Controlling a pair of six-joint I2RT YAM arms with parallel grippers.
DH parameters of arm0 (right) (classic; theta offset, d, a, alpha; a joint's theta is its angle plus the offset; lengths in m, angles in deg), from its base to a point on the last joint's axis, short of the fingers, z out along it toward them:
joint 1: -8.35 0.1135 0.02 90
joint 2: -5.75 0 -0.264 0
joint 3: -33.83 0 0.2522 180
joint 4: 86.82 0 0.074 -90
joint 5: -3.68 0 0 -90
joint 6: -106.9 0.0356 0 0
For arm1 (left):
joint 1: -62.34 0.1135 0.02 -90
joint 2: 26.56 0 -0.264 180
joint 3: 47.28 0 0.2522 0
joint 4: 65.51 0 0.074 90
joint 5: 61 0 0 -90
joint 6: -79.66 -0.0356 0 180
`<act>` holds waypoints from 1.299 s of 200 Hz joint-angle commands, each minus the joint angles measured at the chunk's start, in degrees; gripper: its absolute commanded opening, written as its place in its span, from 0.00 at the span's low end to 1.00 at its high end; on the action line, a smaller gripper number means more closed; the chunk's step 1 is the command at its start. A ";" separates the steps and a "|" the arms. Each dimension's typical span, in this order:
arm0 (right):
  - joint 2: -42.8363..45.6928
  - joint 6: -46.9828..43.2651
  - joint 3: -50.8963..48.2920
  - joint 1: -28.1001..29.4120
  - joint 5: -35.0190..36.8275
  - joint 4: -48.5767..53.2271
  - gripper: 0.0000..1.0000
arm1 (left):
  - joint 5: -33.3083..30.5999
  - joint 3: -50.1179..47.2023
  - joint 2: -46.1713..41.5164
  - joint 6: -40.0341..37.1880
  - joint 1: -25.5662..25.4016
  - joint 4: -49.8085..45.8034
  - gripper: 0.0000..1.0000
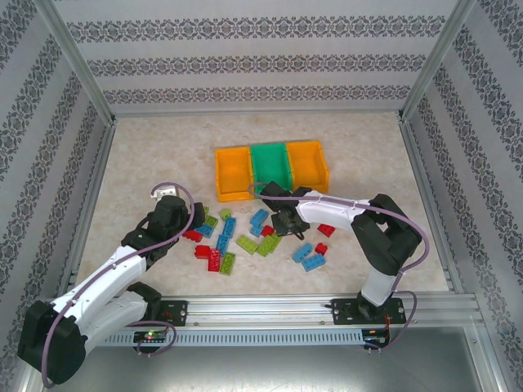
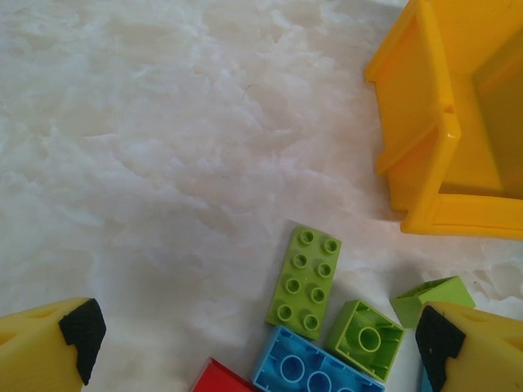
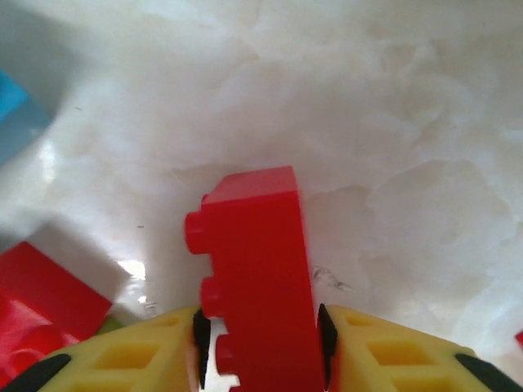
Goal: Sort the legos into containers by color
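While the right gripper [image 3: 261, 347] is clamping a red brick [image 3: 260, 261] between its yellow fingers [image 3: 139, 359] at the bottom centre of the right wrist view, the left gripper [image 2: 261, 347] is hovering with fingers wide apart above a lime green brick [image 2: 304, 282] and a blue brick [image 2: 310, 371]. In the top view, the legos [image 1: 245, 237] are lying scattered mid-frame, just below the row of containers [image 1: 231, 194].

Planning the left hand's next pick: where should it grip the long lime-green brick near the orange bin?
Probably the two long side walls, toward the far end, coming straight down. The long lime-green brick lies flat, studs up, with bare table along its left side. A blue brick and a small green brick crowd its near end. The left hand is open.
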 commanded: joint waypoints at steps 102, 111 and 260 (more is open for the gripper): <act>6.96 -3.07 -4.08 -1.79 2.46 -5.73 0.20 | -1.68 -0.11 -0.03 5.44 -0.08 -4.65 0.99; 7.67 -3.85 -3.53 -1.91 2.72 -6.29 0.20 | -2.10 -0.13 -0.17 5.89 -0.16 -5.35 0.99; -12.03 -10.56 25.14 -13.36 -4.63 -14.47 0.30 | 7.03 -1.31 -2.47 12.09 -0.40 -11.06 0.97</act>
